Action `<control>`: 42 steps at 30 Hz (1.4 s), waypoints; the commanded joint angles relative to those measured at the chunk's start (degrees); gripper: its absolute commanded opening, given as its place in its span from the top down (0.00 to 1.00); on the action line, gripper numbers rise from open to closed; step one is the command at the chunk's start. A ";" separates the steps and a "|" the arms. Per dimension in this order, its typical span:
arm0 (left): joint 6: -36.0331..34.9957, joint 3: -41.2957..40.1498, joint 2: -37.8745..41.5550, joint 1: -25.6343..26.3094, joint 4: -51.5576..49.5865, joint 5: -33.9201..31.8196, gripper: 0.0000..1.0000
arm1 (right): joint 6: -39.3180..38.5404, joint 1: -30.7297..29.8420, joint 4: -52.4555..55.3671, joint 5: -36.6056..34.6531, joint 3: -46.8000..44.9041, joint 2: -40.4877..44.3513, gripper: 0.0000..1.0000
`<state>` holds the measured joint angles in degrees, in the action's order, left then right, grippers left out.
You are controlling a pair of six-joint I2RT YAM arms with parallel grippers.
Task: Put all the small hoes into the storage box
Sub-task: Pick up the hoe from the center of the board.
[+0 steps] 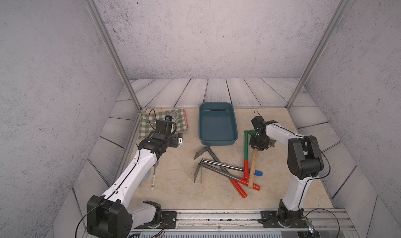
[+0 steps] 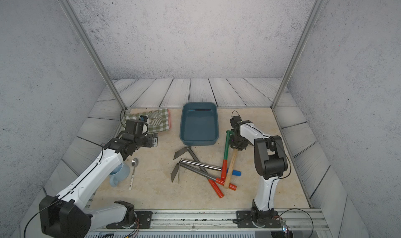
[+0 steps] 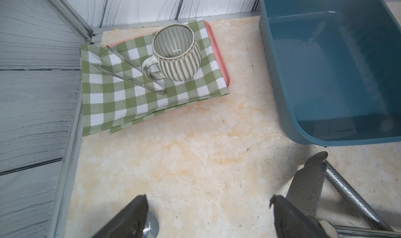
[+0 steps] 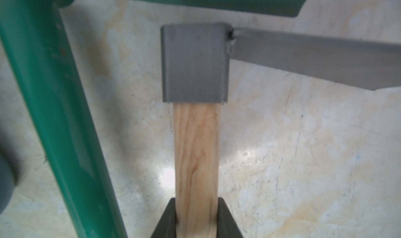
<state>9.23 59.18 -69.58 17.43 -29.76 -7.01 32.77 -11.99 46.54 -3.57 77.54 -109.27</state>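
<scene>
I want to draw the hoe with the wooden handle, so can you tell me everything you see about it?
The small hoe has a pale, grained wooden handle, a boxy grey metal socket and a flat grey blade sticking out sideways. The right gripper is shut on the handle just near the socket. It lies beside the green hoe on the table, outside the storage box, and its far end crosses a red grip.
</scene>
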 commanded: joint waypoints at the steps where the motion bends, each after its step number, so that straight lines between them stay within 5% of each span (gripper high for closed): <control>1: -0.44 -0.90 -0.25 0.41 -0.12 0.47 0.07 | -0.93 -0.01 0.09 -3.22 -1.06 0.92 0.99; 25: -0.43 -0.99 -0.40 0.37 0.05 0.40 0.07 | -8.47 -0.30 2.82 -7.58 3.30 10.20 1.00; 42: -0.46 -0.80 -0.91 0.39 0.03 0.57 0.07 | -13.49 -6.30 10.55 -6.28 27.70 -0.76 1.00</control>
<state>9.19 59.07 -69.91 17.43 -29.74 -6.61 20.91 -17.21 54.89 -9.39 101.08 -108.66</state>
